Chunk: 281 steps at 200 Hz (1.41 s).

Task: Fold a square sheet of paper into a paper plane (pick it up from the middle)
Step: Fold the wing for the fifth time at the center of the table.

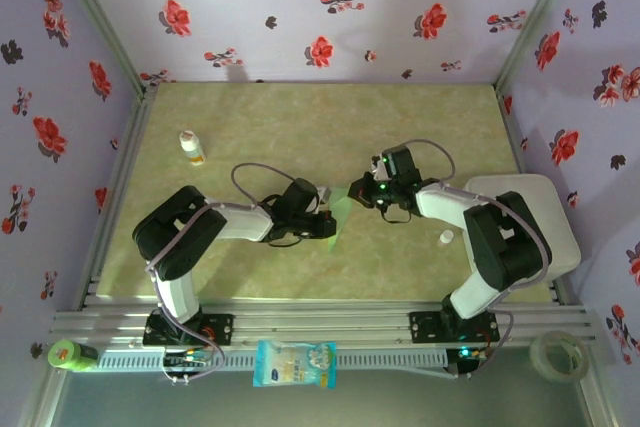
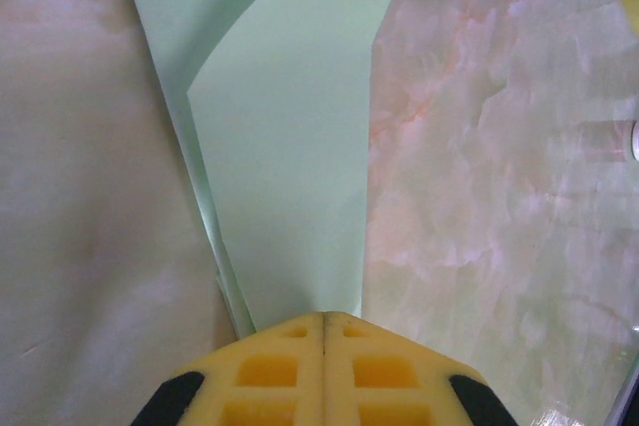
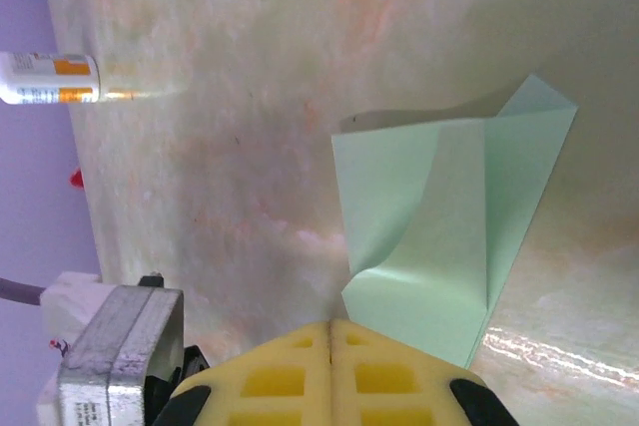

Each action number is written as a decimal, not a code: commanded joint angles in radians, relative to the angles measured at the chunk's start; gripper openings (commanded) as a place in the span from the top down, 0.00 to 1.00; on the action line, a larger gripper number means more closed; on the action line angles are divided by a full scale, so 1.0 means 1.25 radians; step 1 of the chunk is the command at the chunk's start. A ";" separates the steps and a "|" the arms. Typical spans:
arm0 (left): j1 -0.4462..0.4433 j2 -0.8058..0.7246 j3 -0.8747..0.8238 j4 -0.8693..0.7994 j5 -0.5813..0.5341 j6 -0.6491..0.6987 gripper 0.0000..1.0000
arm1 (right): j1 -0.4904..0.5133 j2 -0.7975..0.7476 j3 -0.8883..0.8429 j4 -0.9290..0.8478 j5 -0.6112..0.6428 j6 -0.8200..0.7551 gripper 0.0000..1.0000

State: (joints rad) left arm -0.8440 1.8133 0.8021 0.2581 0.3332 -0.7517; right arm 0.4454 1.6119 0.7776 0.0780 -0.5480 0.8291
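Left gripper and right gripper both pinch the folded pale mint-green paper sheet; a small white plastic bottle stands well apart at ten o'clock.

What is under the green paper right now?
Around the edges of the green paper, the pale marbled table shows beneath it, bare where visible. The patch directly below the sheet is covered by the paper itself, so whatever lies there cannot be checked.
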 commanded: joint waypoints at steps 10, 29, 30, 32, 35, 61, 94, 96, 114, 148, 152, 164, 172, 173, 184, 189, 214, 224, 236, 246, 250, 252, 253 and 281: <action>0.004 0.018 -0.041 -0.132 -0.013 0.036 1.00 | 0.039 0.046 0.013 0.010 -0.022 -0.018 0.97; 0.004 0.017 -0.040 -0.136 -0.013 0.039 1.00 | 0.045 0.078 0.034 0.007 -0.019 -0.018 0.97; 0.004 0.017 -0.040 -0.137 -0.013 0.040 1.00 | 0.045 0.080 0.034 0.007 -0.018 -0.018 0.97; 0.004 0.018 -0.040 -0.138 -0.013 0.041 1.00 | 0.045 0.083 0.036 0.008 -0.018 -0.018 0.97; 0.003 0.018 -0.038 -0.139 -0.013 0.042 1.00 | 0.045 0.089 0.039 0.006 -0.018 -0.018 0.97; 0.004 0.019 -0.037 -0.143 -0.012 0.042 1.00 | 0.042 0.129 0.061 -0.008 -0.001 -0.031 0.98; 0.004 0.024 -0.034 -0.150 -0.013 0.044 1.00 | 0.015 0.177 0.065 0.000 0.029 -0.034 0.98; 0.004 0.025 -0.034 -0.149 -0.013 0.045 1.00 | 0.013 0.179 0.065 0.002 0.028 -0.033 0.98; 0.004 0.027 -0.036 -0.154 -0.011 0.047 1.00 | -0.008 0.192 0.059 0.029 0.025 -0.023 0.97; 0.004 0.030 -0.040 -0.154 -0.011 0.047 1.00 | -0.037 0.209 0.078 0.027 0.025 -0.031 0.96; 0.004 0.030 -0.040 -0.154 -0.010 0.048 1.00 | -0.042 0.212 0.081 0.027 0.023 -0.031 0.96; 0.003 0.032 -0.039 -0.157 -0.010 0.051 1.00 | -0.051 0.218 0.088 0.027 0.023 -0.032 0.96; 0.003 0.032 -0.040 -0.159 -0.010 0.051 1.00 | -0.058 0.220 0.092 0.024 0.027 -0.034 0.96; 0.004 0.032 -0.040 -0.159 -0.010 0.051 1.00 | -0.058 0.221 0.093 0.024 0.028 -0.034 0.96; 0.004 0.032 -0.042 -0.157 -0.011 0.050 1.00 | -0.067 0.224 0.102 0.011 0.036 -0.038 0.96; 0.004 0.033 -0.042 -0.157 -0.010 0.051 1.00 | -0.071 0.226 0.107 0.005 0.040 -0.039 0.96; 0.004 0.035 -0.045 -0.156 -0.010 0.051 1.00 | -0.087 0.231 0.125 -0.026 0.077 -0.044 0.96; 0.004 0.034 -0.046 -0.154 -0.011 0.049 1.00 | -0.093 0.235 0.132 -0.040 0.098 -0.045 0.96; 0.004 0.034 -0.049 -0.149 -0.011 0.046 1.00 | -0.102 0.244 0.139 -0.041 0.106 -0.045 0.96; 0.003 0.034 -0.049 -0.149 -0.011 0.046 1.00 | -0.108 0.251 0.148 -0.039 0.097 -0.046 0.96; 0.003 0.033 -0.049 -0.149 -0.010 0.045 1.00 | -0.112 0.254 0.151 -0.041 0.093 -0.045 0.96; 0.003 0.033 -0.048 -0.149 -0.011 0.046 1.00 | -0.113 0.254 0.154 -0.042 0.091 -0.045 0.96; 0.003 0.033 -0.049 -0.149 -0.011 0.047 1.00 | -0.113 0.254 0.155 -0.042 0.090 -0.045 0.95; 0.003 0.030 -0.050 -0.148 -0.010 0.046 1.00 | -0.119 0.214 0.173 -0.065 0.086 -0.054 0.95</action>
State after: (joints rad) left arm -0.8440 1.8126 0.7975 0.2604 0.3408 -0.7193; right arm 0.3344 1.8931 0.9588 0.0425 -0.5358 0.7921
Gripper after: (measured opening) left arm 0.047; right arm 0.051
